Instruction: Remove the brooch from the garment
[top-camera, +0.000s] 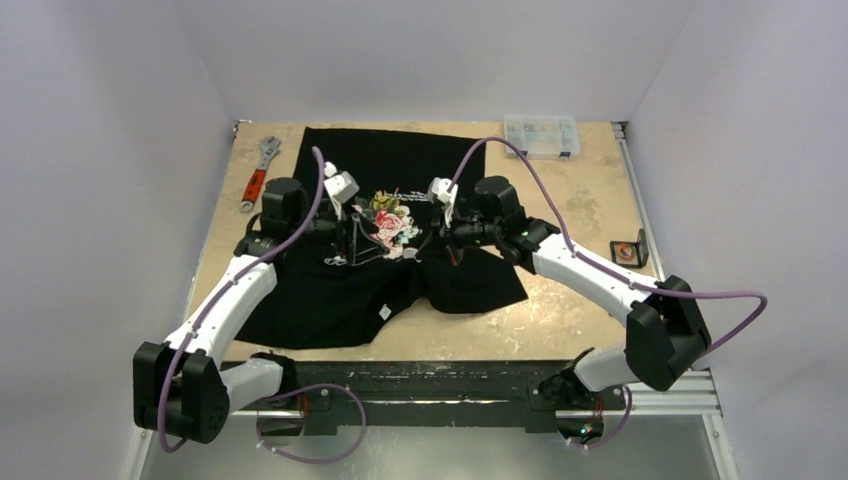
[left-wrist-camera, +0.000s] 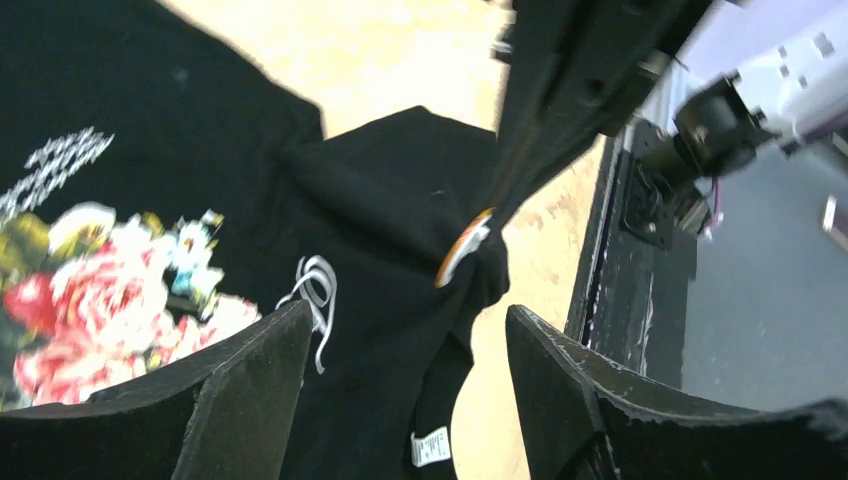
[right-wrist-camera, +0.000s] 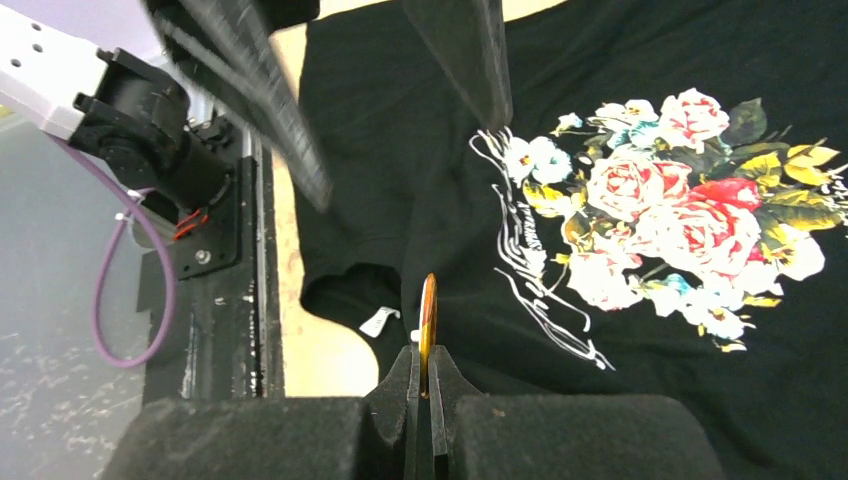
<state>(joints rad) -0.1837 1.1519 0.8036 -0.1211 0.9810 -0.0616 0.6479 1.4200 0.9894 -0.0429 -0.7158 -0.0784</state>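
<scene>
Lying spread across the middle of the tan table (top-camera: 500, 322), the black T-shirt (top-camera: 330, 300) carries a print of pink roses (right-wrist-camera: 690, 215) with yellow and teal leaves. White cursive lettering (right-wrist-camera: 530, 250) runs along the print's near side, and a small white neck label (left-wrist-camera: 430, 447) sits toward the near edge. The brooch (right-wrist-camera: 427, 318) shows edge-on as a thin orange disc with a pale face, to the right of the print. In the left wrist view black fabric bunches up to it, and whether it is pinned cannot be told.

An adjustable wrench (top-camera: 258, 172) with a red handle lies at the table's far left. A clear compartment box (top-camera: 541, 135) sits at the far edge, and a small black-and-orange object (top-camera: 628, 250) stands well to the right.

The left gripper (left-wrist-camera: 405, 315) hovers over the print with its jaws wide apart, holding nothing. The brooch lies beyond its fingertips, apart from both. The right gripper (right-wrist-camera: 425, 355), reaching in from the right, has its jaws pressed together on the brooch, and the disc sticks out past the fingertips.
</scene>
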